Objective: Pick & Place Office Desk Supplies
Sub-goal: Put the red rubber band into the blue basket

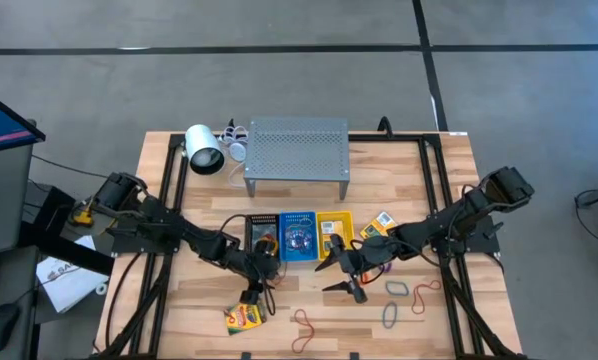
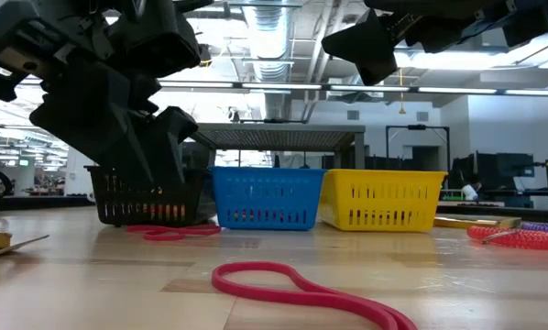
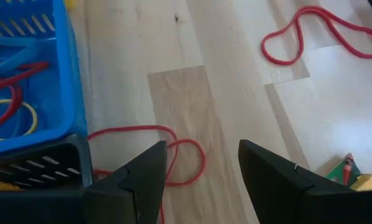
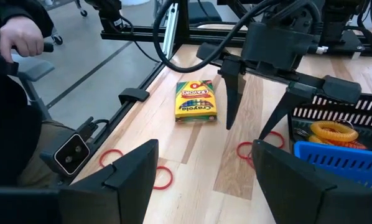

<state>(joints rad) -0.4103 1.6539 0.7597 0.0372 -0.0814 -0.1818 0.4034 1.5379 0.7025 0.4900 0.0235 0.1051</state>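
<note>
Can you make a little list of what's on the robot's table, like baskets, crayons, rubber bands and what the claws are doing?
baskets: black basket, blue basket, yellow basket, in a row
crayons: crayon box near the front edge
rubber bands: red band at the front; more by the right arm
left claw: open, above the table by the black basket
right claw: open, empty, in front of the yellow basket

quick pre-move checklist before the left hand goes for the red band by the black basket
1. Left hand open: ok.
2. Red band lies loose on the wood, ahead of the fingers: ok.
3. Band clear of the black basket: not ok, one end runs under its corner.
4. Right hand open and apart from the left: ok.
5. Crayon box out of the path: ok.
6. Blue basket has room: ok.
</note>
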